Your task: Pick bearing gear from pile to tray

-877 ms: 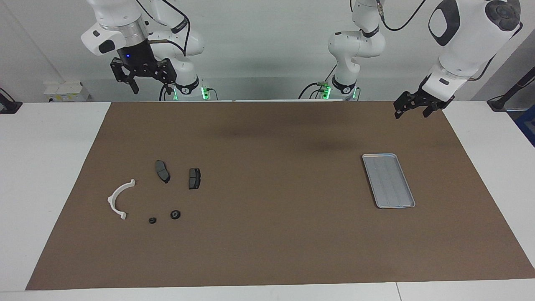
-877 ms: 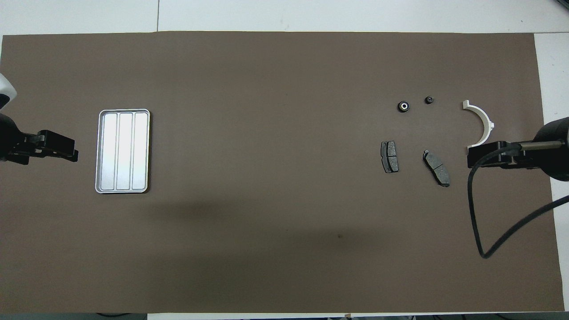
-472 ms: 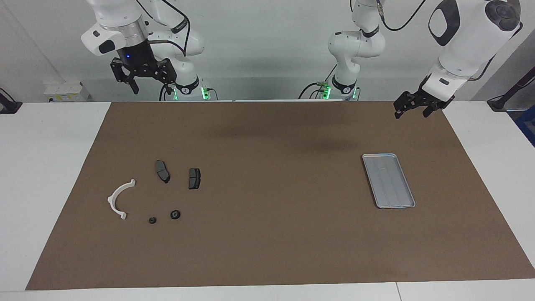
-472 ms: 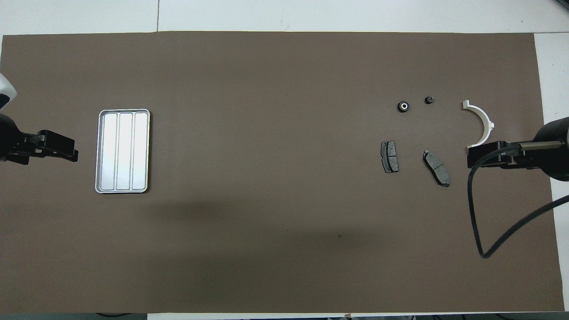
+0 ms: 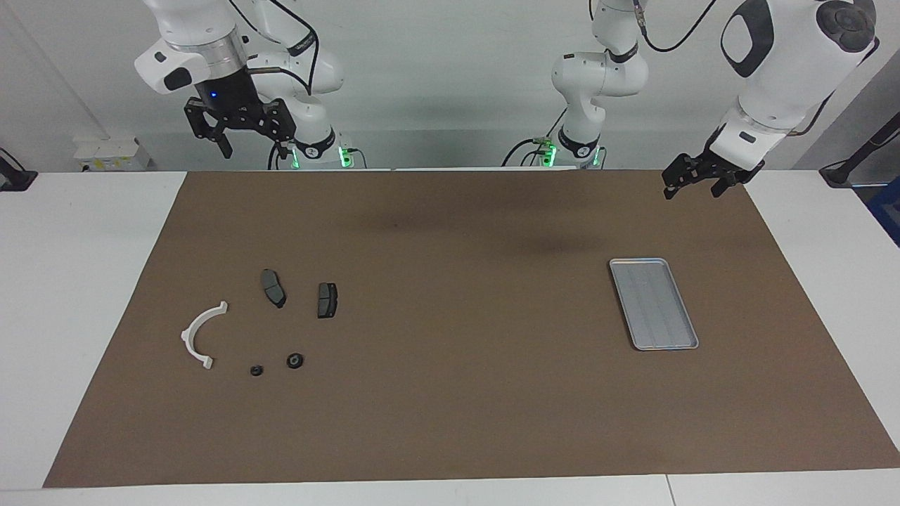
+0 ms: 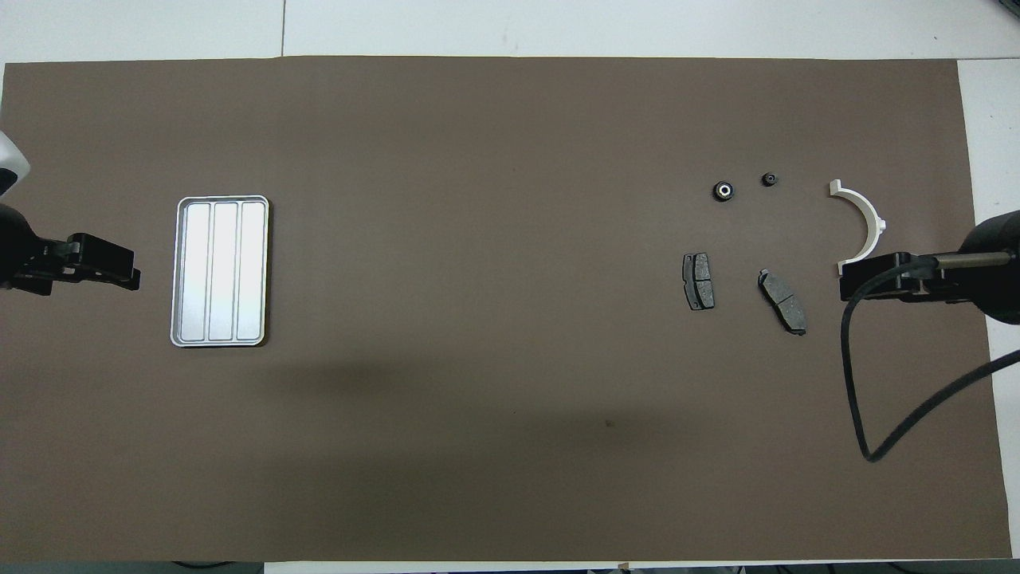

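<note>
**Still on the mat: bearing gear lies in the pile, both grippers raised with nothing held**

Plainly, the bearing gear [image 5: 295,360], a small black round piece with a pale centre, lies flat on the brown mat [image 5: 450,393] toward the right arm's end of the table; just beside it, nearer that end, lies a smaller black round piece [image 5: 256,370], apart from it; both sit on the side of the pile farthest from the robots. Nearer to the robots lie two dark grey brake pads, one [image 5: 327,300] roughly in line with the gear, the other [image 5: 273,287] beside it and slightly skewed; neither touches the other. A white half-ring bracket [image 5: 200,336] lies flat closest to the right arm's end, its open side turned toward the round pieces.

The tray [image 5: 654,303], silver-grey with lengthwise ridges, lies well apart from the pile toward the left arm's end of the table; nothing is in it.

The right gripper [image 5: 246,144] hangs high in the air above its own end of the mat, near the white bracket, its fingers spread and grasping nothing; a black cable [image 6: 857,375] loops from its arm. The left gripper [image 5: 692,184] hangs over the mat's left-arm end, about midway along that edge, fingers likewise apart and grasping nothing.
</note>
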